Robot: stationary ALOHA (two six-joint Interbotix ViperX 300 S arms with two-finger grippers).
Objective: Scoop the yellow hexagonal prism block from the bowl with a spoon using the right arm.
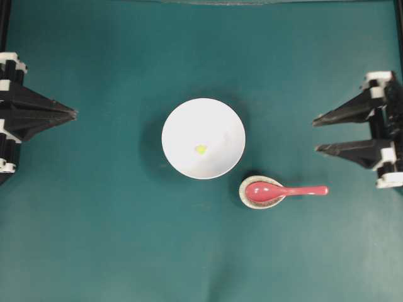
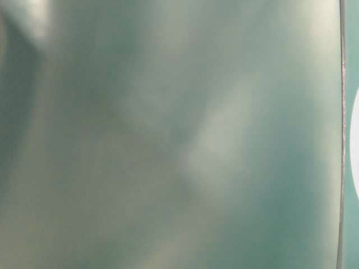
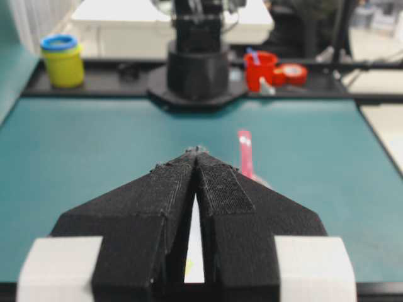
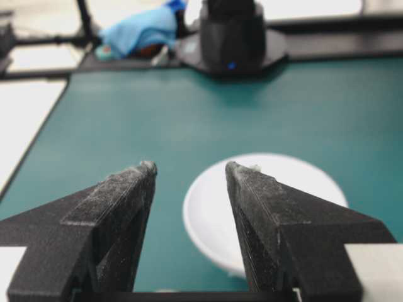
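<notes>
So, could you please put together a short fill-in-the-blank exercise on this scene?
1. The tiny yellow block lies inside the round white ____.
2. The glossy pinkish-red spoon has its scoop on the speckled teardrop-shaped ____.
3. The right gripper's jaws stand ____.
4. The left gripper's jaws are ____.

Missing words: bowl; rest; open; shut

A speckled teardrop-shaped rest (image 1: 260,192) sits on the teal desk (image 1: 94,220) at about four o'clock from centre. Beyond the desk's far edge stand a yellow tub with a blue lid (image 3: 62,60), a red cup (image 3: 260,68) and a red tape roll (image 3: 293,73). Elsewhere a crumpled blue cloth (image 4: 141,30) lies.
</notes>
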